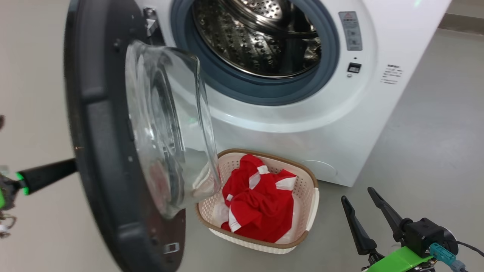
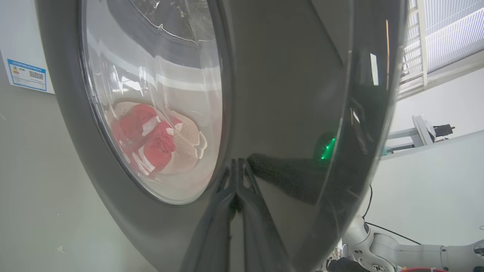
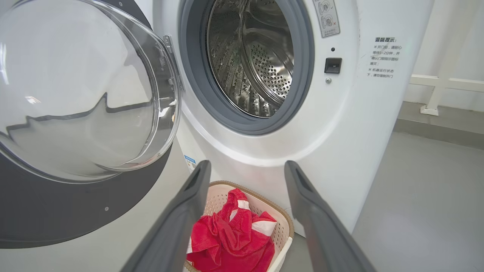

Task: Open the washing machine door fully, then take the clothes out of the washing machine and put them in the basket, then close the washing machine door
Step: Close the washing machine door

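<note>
At the far left of the head view the left claw (image 1: pixel 53 173) reaches in sideways, its two long dark fingers pressed together and holding nothing. In the left wrist view their tips sit against the shiny outer face of the washing machine door (image 1: pixel 94 124), a large round door with a wide glossy black rim. The door stands swung out toward the robot, nearly edge-on. Its bulging clear glass bowl window (image 1: pixel 166 124) faces right, and its hinge (image 1: pixel 151 22) lies on the far side, at the left of the opening. Further right is the big white front-loading washing machine (image 1: pixel 340 124), whose perforated steel drum (image 1: pixel 257 37) looks empty. On the grey floor (image 1: pixel 416 151) at the foot of the machine sits the small cream-white perforated plastic basket (image 1: pixel 308 196) with a brown woven-look rim. The clothes (image 1: pixel 261 207), a bright red bundle with white trim, are inside it. At the lower right the right claw (image 1: pixel 357 194) hangs with its fingers spread wide and empty, near the basket and well apart from the door. Closing the door appears to be the only step left. The door lies directly to the right of the left claw and touches it, so the left arm is the nearer one. A push rightward and away on that outer face would likely swing the door about its hinge onto the opening.
</note>
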You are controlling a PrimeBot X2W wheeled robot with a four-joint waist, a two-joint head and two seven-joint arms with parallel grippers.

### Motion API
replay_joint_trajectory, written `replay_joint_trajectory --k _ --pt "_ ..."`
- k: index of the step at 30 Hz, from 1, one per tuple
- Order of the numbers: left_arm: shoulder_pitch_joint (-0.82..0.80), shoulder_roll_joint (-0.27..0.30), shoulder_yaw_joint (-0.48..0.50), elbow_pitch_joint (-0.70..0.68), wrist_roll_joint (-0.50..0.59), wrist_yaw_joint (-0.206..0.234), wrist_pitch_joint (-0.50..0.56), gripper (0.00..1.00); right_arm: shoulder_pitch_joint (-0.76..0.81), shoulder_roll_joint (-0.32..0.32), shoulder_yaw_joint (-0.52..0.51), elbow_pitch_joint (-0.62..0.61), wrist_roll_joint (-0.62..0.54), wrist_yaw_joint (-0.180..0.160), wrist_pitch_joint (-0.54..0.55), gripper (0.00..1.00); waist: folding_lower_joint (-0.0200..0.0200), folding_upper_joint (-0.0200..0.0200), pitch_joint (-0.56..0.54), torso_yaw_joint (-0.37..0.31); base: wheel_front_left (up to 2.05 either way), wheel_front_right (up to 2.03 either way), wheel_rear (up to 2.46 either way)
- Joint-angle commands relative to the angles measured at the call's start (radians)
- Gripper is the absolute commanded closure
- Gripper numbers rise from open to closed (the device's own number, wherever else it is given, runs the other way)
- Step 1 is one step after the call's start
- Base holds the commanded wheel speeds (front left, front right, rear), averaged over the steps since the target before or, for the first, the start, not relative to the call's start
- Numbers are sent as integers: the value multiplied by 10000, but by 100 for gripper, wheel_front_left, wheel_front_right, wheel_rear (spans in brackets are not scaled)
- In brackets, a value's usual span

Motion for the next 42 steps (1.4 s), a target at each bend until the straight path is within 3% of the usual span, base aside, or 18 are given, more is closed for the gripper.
replay_joint_trajectory --k 1,7,18,30,42 --pt "-145 248 208 -547 -89 -71 10 100 -14 -49 149 -261 69 62 -65 0 0 0 -156 -340 0 0 0" --pt "-195 -348 -438 -1327 297 -71 -393 100 20 97 170 -266 77 62 -65 0 0 0 -225 -938 0 0 0" --pt "-750 -1313 -1333 -1610 1359 -71 -2465 100 -140 278 35 -363 56 62 -65 0 0 0 59 -2079 0 0 0" --pt "-1980 -1377 -2332 -794 1939 -71 -4266 100 -614 481 -65 -441 46 62 -65 0 0 0 781 -3055 0 0 0" --pt "-3303 -939 -3220 583 2110 -71 -6323 100 -1084 659 -121 -504 90 62 -65 0 0 0 1431 -4059 0 0 0"
